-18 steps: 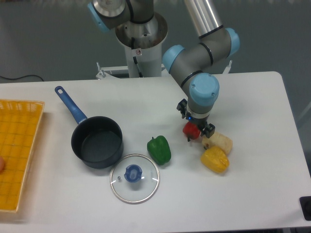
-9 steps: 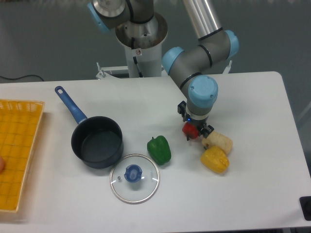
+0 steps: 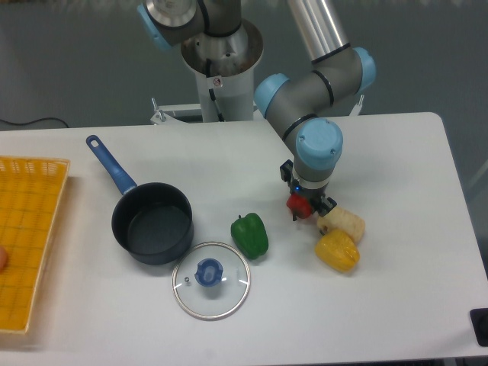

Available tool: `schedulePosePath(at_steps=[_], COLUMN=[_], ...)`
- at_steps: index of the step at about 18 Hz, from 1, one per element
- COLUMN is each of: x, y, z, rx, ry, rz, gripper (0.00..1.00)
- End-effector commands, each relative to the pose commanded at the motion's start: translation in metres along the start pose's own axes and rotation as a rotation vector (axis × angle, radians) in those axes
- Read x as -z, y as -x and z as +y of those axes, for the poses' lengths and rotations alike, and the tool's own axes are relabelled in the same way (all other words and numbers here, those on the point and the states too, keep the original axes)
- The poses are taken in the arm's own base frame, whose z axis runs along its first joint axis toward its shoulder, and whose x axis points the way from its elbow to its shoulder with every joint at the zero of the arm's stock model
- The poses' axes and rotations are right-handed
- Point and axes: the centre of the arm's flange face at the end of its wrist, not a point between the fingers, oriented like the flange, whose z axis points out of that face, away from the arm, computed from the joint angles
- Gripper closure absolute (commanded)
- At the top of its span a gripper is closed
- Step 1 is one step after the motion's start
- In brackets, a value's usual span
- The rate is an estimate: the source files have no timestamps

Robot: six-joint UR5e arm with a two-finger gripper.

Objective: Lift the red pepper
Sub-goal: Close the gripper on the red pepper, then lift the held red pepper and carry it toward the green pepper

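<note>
Half the red pepper (image 3: 300,204) hides beneath my gripper (image 3: 306,207), whose fingers straddle it; grip unclear.

Red pepper (image 3: 300,204) mostly hidden under gripper (image 3: 306,207); jaw state can't be judged. Yellow basket (image 3: 27,236) cut off at left edge. Black object (image 3: 480,325) clipped bottom right, unidentifiable.

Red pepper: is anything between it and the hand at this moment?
Nothing visible. The hand is already down around the red pepper, its fingers on either side. The pale vegetable and yellow pepper lie just to the right; the green pepper sits apart on the left.
</note>
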Motion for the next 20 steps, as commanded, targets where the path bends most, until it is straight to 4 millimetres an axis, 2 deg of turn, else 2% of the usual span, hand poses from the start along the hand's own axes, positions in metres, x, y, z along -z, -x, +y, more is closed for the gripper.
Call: schedulePosePath(at_steps=[4, 5, 8, 11, 14, 16, 20], x=[0.008, 0.016, 0.05, 0.08, 0.101, 0.11, 0.113], y=[0.002, 0.004, 0.002, 0.0, -0.007, -0.014, -0.021], z=[-0.001, -0.003, -0.036, -0.051, -0.059, -0.068, -0.083], rx=[-0.005, -0.008, -0.059, -0.064, -0.08, -0.097, -0.118], ry=[0.0, 0.001, 0.003, -0.016, -0.079, -0.093, -0.089], rz=[0.001, 0.002, 0.016, -0.02, -0.043, -0.058, -0.069], gripper=[0.54, 0.55, 0.55, 0.55, 0.55, 0.55, 0.55])
